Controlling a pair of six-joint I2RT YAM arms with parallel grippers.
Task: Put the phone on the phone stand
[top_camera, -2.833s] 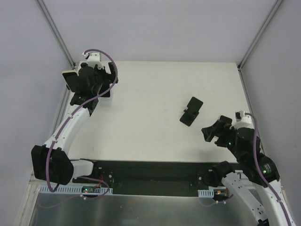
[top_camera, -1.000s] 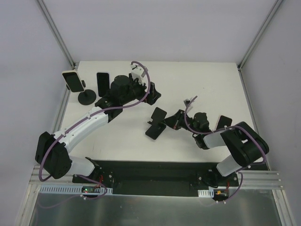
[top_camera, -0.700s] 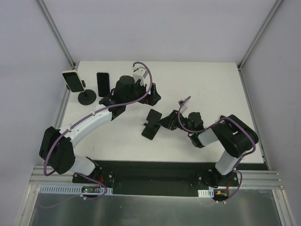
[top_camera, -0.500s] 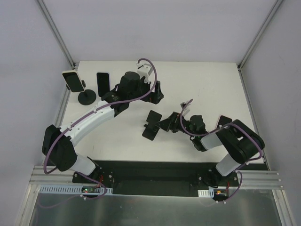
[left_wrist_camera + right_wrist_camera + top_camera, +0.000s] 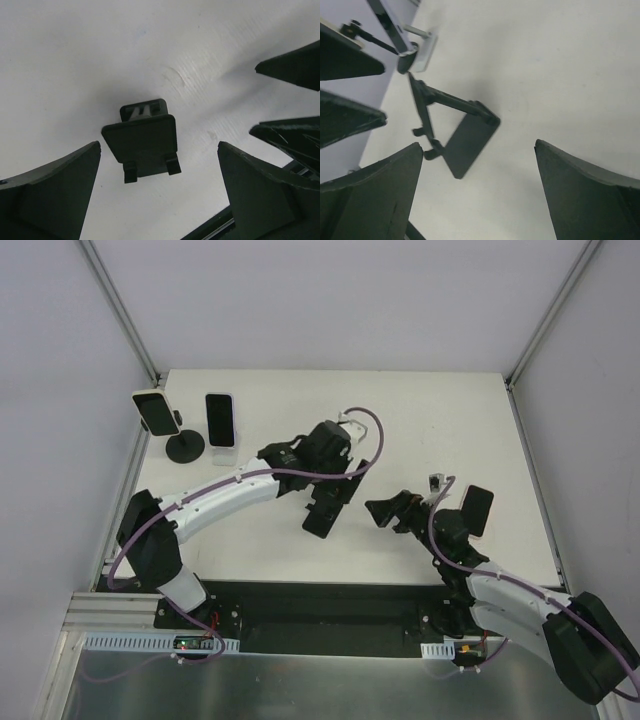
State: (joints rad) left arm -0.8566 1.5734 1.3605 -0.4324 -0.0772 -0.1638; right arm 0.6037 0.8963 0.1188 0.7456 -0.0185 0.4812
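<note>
The phone [image 5: 220, 418] stands upright in a white holder [image 5: 223, 448] at the far left of the tabletop [image 5: 420, 420], near a second phone [image 5: 152, 410] on a round-footed mount [image 5: 185, 447]. The black stand [image 5: 318, 520] sits well apart, mid-tabletop. The left hand [image 5: 335, 492] hovers over it, fingers spread, empty; the right hand [image 5: 383, 512], just beside, gapes empty too.

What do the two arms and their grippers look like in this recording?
The left arm and right arm both have white links and black joints, and a purple cable loops along each. The left gripper and right gripper are black, with broad wedge-shaped fingers. No markings are legible.
</note>
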